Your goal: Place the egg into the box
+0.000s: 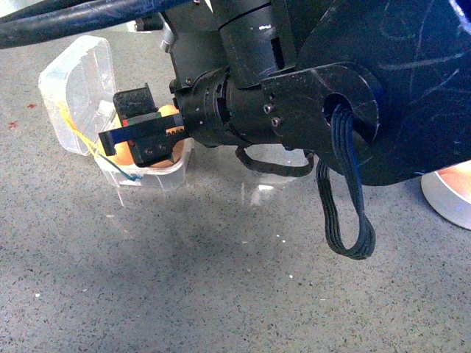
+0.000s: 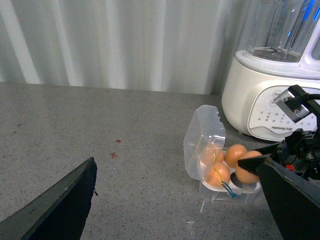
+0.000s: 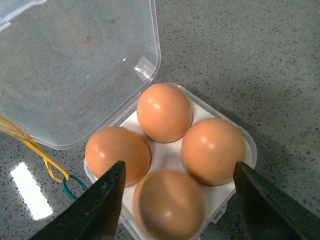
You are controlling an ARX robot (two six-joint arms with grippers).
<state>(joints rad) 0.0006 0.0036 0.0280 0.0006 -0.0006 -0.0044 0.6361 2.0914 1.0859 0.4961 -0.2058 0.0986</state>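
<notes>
— Front view?
— My right gripper is left of centre, over the box. The lid stands open at upper left.
— Left wrist?
— My left gripper is spread, with nothing between its fingers. The box sits near the white cooker.
— Right wrist?
— Fingers wide apart, touching nothing. The egg sits in the box's hole between them, three other eggs filling the rest.

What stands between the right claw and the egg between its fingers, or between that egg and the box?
Nothing visible does. The lid is folded back, clear of the holes. The open right claw straddles the egg, which already sits in the box beside three other eggs.
</notes>
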